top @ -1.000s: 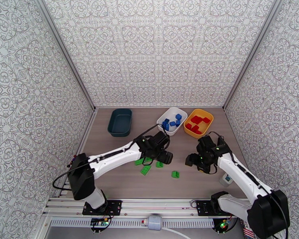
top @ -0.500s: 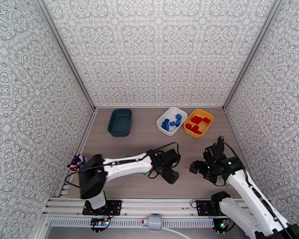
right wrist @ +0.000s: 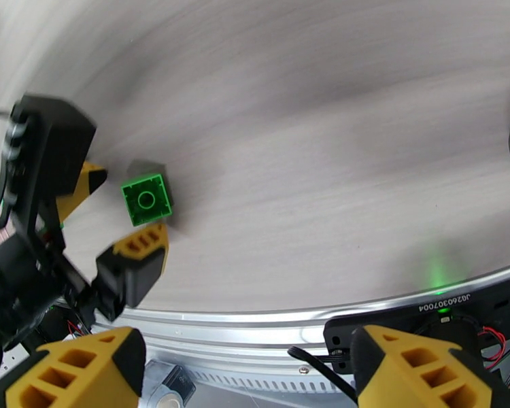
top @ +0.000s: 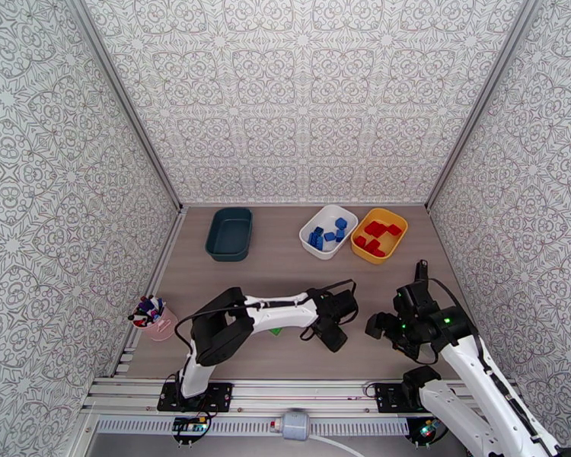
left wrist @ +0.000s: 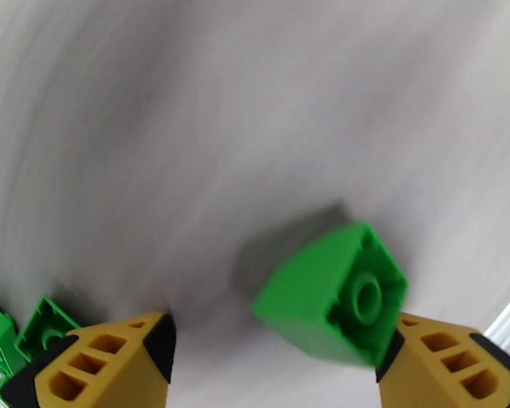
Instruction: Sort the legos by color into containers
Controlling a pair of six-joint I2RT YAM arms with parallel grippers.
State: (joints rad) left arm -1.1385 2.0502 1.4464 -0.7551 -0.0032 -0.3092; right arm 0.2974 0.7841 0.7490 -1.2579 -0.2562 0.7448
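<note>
The left arm point(top: 270, 308) is lying low across the near part of the surface point(top: 285, 276). A second ago it was reaching toward 3 o'clock; it is still pointing that way. The left gripper point(top: 333, 333) is sitting over a lone green brick point(left wrist: 330, 300), and its fingers point(left wrist: 105, 362) are standing apart, released, one on each side of it. From the left wrist, the brick is lying tilted, just beside the finger at 4 o'clock, with a clear gap on the other side. Two more green bricks point(left wrist: 43, 326) are showing at 8 o'clock in that view.

The right arm point(top: 468, 359) is now pulled back toward 6 o'clock, nearer its base than a second ago. The right gripper point(top: 377, 325) is hanging with its fingers point(right wrist: 71, 372) spread wide and grasping nothing. The right wrist camera is looking at the same green brick between the left gripper's fingers.

A pink cup point(top: 160, 323) is now showing at 9 o'clock, where the left arm was covering it before. The loose green bricks seen earlier at mid-surface are now mostly hidden under that arm.

At 12 o'clock the teal tub point(top: 230, 233), the white tub point(top: 329, 231) with blue bricks point(top: 327, 234) and the yellow tub point(top: 379, 235) with red bricks point(top: 377, 230) are sitting as before.
</note>
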